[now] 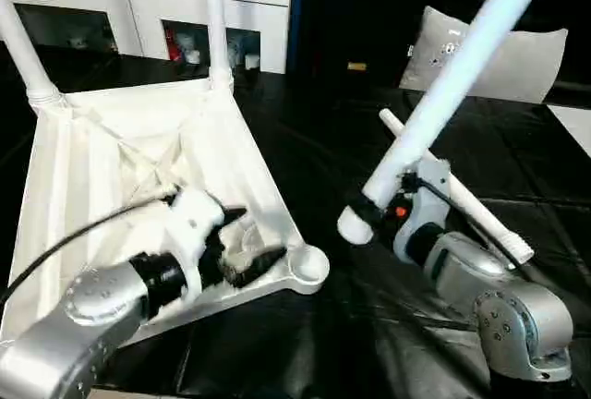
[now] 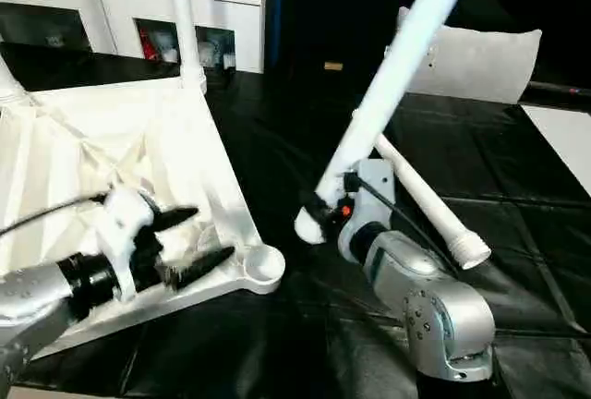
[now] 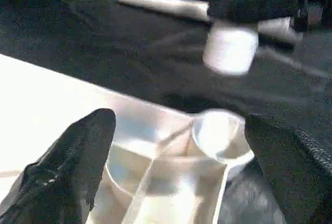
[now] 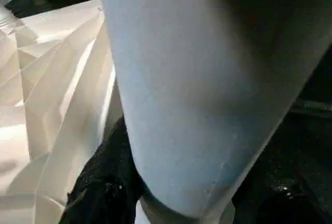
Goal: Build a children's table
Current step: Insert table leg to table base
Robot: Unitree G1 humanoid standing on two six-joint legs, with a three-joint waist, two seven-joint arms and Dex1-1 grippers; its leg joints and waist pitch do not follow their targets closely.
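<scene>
**On black bench: tabletop upside down, third leg in right gripper**

Behind the bench, a white cabinet with glass doors [image 1: 138,11] and a white-grey cushion [image 1: 517,62] line the far edge. White square plastic tabletop [image 1: 111,168] lies ribbed side up, two white tube legs [image 1: 214,20] standing in its far sockets, tops cut off. Left gripper [image 1: 242,242] spread wide, over the near empty corner socket [image 1: 309,265]. Right gripper [image 1: 388,210] clamps a tilted white leg [image 1: 452,85], lower end near that socket, apart. Fourth leg [image 1: 462,191] lies behind, partly hidden. Open black surface between.
</scene>
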